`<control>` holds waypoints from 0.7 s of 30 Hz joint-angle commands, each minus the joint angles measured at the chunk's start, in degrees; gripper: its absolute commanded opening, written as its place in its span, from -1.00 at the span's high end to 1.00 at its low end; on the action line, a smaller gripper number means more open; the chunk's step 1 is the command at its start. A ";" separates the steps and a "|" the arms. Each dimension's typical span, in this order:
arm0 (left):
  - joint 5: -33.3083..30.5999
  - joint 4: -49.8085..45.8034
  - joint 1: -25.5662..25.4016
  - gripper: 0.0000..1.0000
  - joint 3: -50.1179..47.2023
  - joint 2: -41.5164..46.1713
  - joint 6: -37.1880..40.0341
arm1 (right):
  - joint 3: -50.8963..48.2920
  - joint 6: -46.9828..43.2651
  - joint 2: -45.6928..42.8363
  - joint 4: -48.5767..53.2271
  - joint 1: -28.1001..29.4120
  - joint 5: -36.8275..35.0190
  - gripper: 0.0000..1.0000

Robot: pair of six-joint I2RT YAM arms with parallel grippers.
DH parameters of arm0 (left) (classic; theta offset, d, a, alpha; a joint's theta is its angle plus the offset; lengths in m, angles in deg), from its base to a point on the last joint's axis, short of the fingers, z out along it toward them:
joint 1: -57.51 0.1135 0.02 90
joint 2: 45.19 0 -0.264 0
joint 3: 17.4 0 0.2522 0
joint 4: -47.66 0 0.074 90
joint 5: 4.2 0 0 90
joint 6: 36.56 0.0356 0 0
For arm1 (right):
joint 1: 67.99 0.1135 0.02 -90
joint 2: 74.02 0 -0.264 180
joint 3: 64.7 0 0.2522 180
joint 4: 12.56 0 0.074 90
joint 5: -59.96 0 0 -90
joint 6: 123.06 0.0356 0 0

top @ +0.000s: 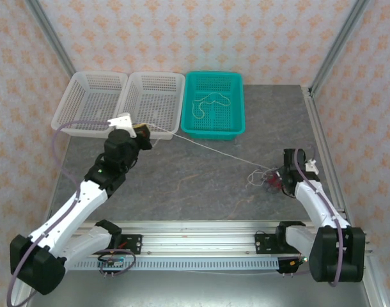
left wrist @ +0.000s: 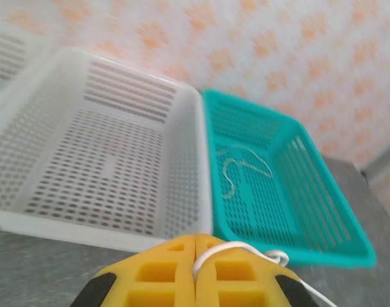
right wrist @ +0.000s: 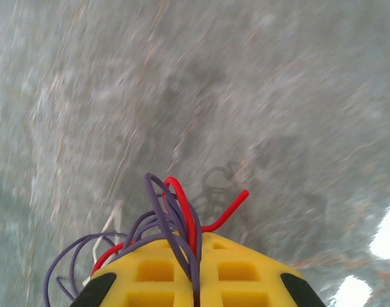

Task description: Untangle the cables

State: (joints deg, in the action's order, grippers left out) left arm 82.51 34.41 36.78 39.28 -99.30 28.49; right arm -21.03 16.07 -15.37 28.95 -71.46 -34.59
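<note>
The left gripper (top: 144, 132) is up by the front edge of the middle white basket (top: 155, 75), and its yellow pads (left wrist: 163, 272) are pressed together w/ the white cable (top: 208, 148) pinched between them. The wrist cam shows that cable (left wrist: 236, 246) looping out over the top of the pads and trailing off to the right. From there it runs in a straight taut line diagonally across the table (top: 182, 185) to a small tangle (top: 262, 178) on the right side.

The right gripper (top: 276, 180) sits right at that tangle, low over the table. Its jaws are closed too, clamped on the purple cable (right wrist: 153, 198) and the red cable (right wrist: 182, 204). Several purple loops bulge out to the left of the pads, and one red end sticks up and to the right. Its wrist view is pretty blurry, so can't tell if the white one is caught in that grip as well.

Fwiw there's another thin pale cable (top: 212, 98) lying loose in the teal basket (top: 214, 72), which sits just beside the middle white one. The far-left white basket (top: 93, 75) is next to those, touching.
</note>
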 commanded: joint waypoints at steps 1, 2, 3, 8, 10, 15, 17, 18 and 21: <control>-1.69 -3.04 0.60 1.00 -0.13 1.52 -5.35 | 1.06 5.42 -1.96 5.52 -5.07 -7.72 0.90; -1.79 -3.72 0.62 1.00 -0.17 1.71 -5.26 | 0.94 7.20 -2.80 6.07 -7.11 -7.50 0.88; -2.11 -4.60 0.66 1.00 -0.03 1.89 -5.35 | 0.78 8.62 -3.63 6.44 -8.49 -7.57 0.88; -3.87 -10.19 4.19 1.00 0.61 1.94 -11.05 | 2.16 13.76 -7.43 7.43 -9.91 -13.57 0.91; -1.05 -10.93 8.30 1.00 -0.20 2.40 -14.50 | 3.18 13.58 -8.26 6.71 -9.99 -14.79 0.92; 11.52 -3.76 10.40 1.00 -1.49 3.39 -12.11 | 0.15 -5.67 -7.61 -18.91 -9.88 14.23 0.85; 15.57 -1.22 10.39 1.00 -1.63 3.39 -11.60 | -0.92 -8.63 -5.83 -24.89 -8.08 25.45 0.78; 17.31 -0.34 10.30 1.00 -1.53 3.47 -11.06 | -0.52 -9.99 -4.97 -23.98 -6.31 26.02 0.78; 22.82 2.97 9.87 1.00 -0.78 3.55 -8.50 | 0.91 -13.11 -1.92 -21.53 -0.53 26.45 0.82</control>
State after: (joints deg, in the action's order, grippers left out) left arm 96.72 31.28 47.12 38.14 -96.65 17.63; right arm -20.64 10.01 -19.41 11.55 -75.74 -17.30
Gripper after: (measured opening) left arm 0.052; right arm 0.097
